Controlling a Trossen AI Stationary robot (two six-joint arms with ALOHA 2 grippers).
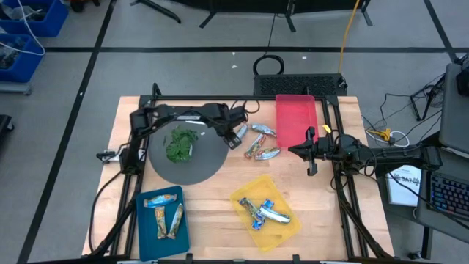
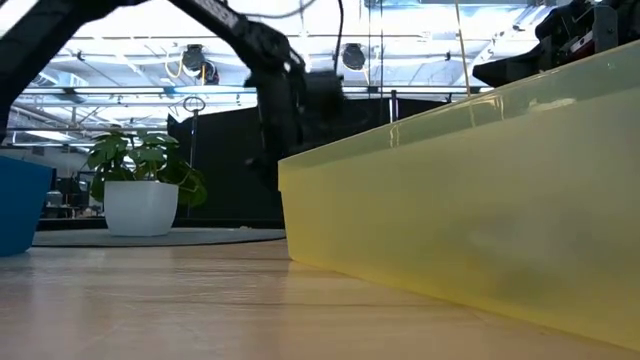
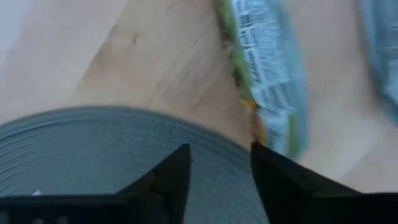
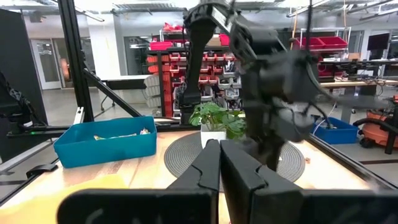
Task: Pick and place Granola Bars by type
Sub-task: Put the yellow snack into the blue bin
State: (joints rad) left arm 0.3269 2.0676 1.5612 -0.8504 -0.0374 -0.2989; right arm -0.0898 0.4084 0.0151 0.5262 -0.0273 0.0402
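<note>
the loose granola bars [image 1: 260,143] lie beside the grey plate [image 1: 209,165]; your left gripper [image 1: 233,136] hangs over them, fingers apart, holding nothing; they look light and slippery; pinch one across its middle; right gripper [image 1: 311,151] waits, closed.

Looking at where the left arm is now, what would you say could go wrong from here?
The left gripper hovers at the grey round mat's edge, jaws slightly apart, near the loose bars. These bars lie close together, so it might nudge or pinch two at once. A jaw could also catch the mat's rim and shift the green plant. The right gripper, shut, waits beside the red tray.
</note>
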